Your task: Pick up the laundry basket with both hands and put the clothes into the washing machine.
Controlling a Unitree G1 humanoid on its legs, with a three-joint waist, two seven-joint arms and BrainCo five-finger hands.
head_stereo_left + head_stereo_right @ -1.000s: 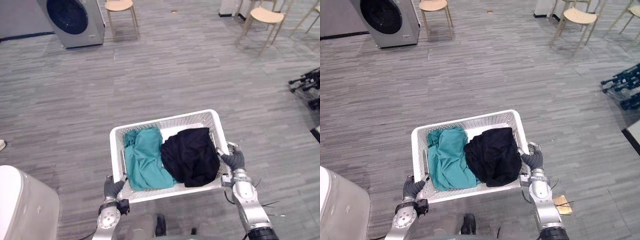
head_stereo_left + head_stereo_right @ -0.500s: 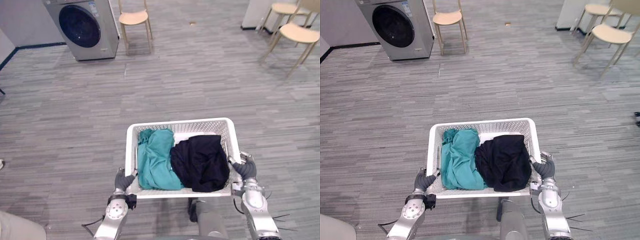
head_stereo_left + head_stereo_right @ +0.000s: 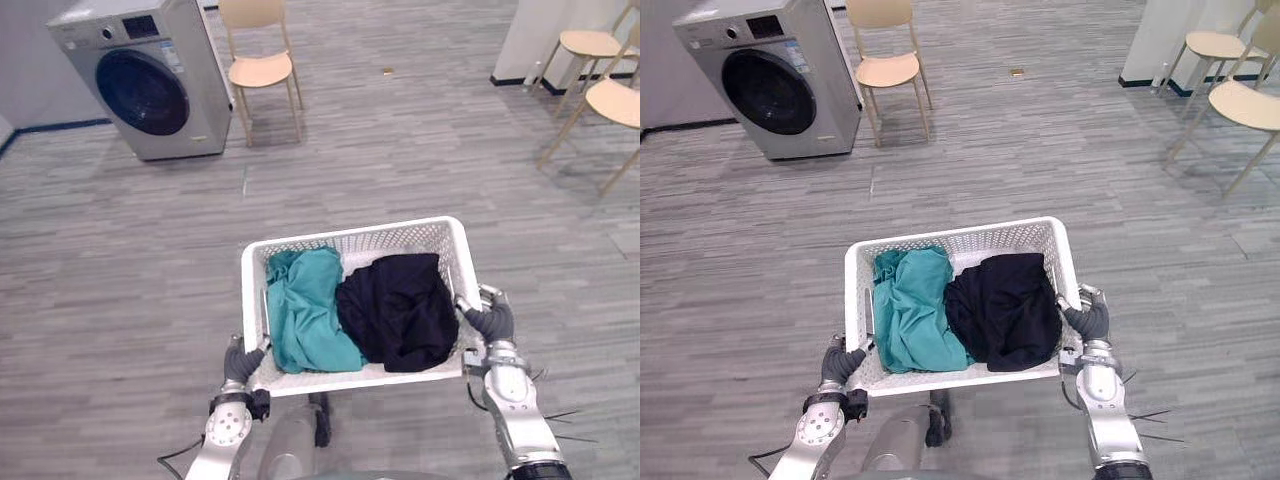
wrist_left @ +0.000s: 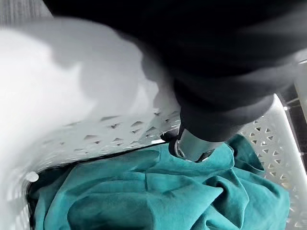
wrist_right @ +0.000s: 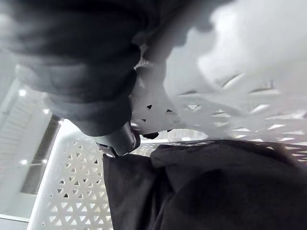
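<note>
We hold the white laundry basket (image 3: pixel 352 239) off the floor in front of us. The left hand (image 3: pixel 240 362) clamps its left rim and the right hand (image 3: pixel 494 322) its right rim, each thumb hooked inside the wall. A teal garment (image 3: pixel 305 310) and a black garment (image 3: pixel 400 310) lie inside, touching. The washing machine (image 3: pixel 140 80) stands well ahead on the left, with a chair (image 3: pixel 262 60) beside it.
</note>
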